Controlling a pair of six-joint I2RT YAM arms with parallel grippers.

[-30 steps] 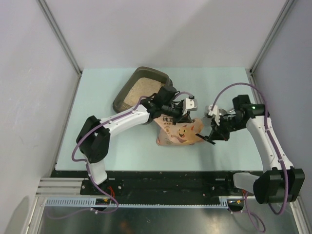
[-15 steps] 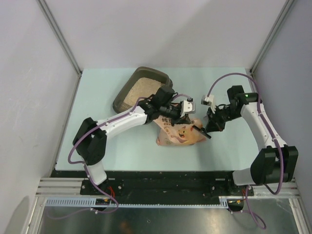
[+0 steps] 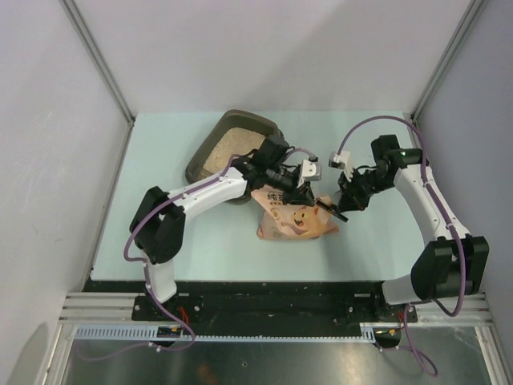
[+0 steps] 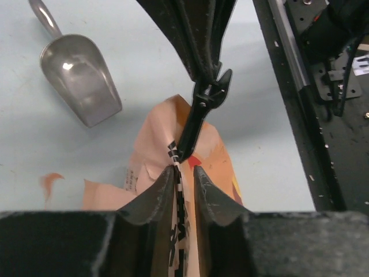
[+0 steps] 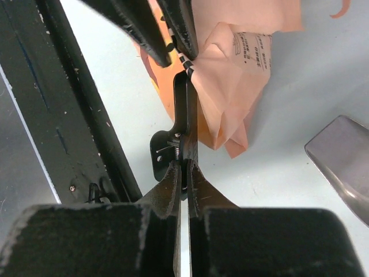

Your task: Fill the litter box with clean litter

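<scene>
The litter box (image 3: 200,164) lies at an angle on the far left-centre of the pale tabletop (image 3: 160,208). Clean litter (image 3: 228,148) covers its floor. The left arm's forearm crosses over its near right corner and hides that part of the rim.

Just near and right of the tray, a salmon-pink litter bag (image 3: 290,220) sits between the two arms. The left pincer (image 4: 183,173) is slightly open around the bag's top edge, where a black-and-white striped strip shows between its fingers. The right pincer (image 5: 184,167) is pressed together on a thin black tool (image 5: 185,109) with a small screw. The tool's tip touches the bag's edge right at the left fingers.

A grey metal scoop (image 4: 81,75) lies on the tabletop beyond the bag, apart from it. Small pink scraps (image 4: 52,179) lie nearby.

The bag's front shows a cartoon cat face and large Chinese characters that are too small to read with certainty. The fine print on a folded flap is illegible.
</scene>
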